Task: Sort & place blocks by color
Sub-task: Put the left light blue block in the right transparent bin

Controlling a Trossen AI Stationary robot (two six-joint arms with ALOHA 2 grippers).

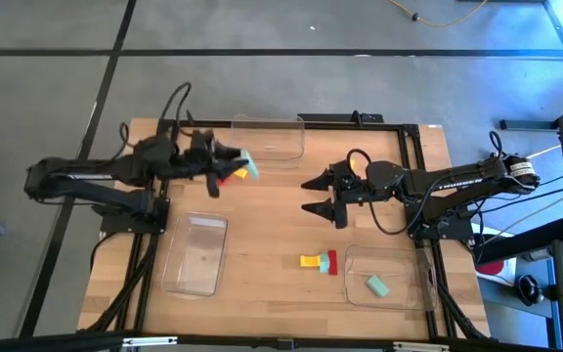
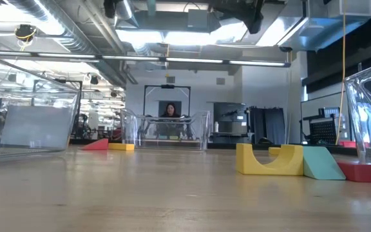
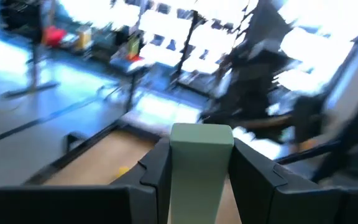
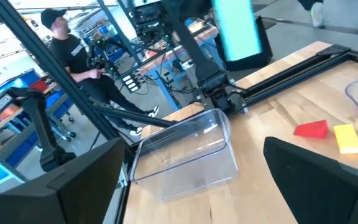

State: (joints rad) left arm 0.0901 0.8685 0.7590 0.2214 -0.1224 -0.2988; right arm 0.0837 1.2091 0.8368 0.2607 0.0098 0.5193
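Mint block lifted in left hand; yellow-red pair on table; mint block in tray.

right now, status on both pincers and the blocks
Left pincer shut on mint block, raised over the table. Right pincer open, empty, mid-table. One mint block in near-right tray. Nothing in the way.

left gripper clamped, right gripper fingers spread

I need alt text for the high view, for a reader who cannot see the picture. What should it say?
Seen from above, the left gripper holds a mint green block over the wooden table, while the right gripper waits open near the middle. Three clear trays sit on the table; the tray at the near right contains one green block, with a yellow block and a red block beside it.
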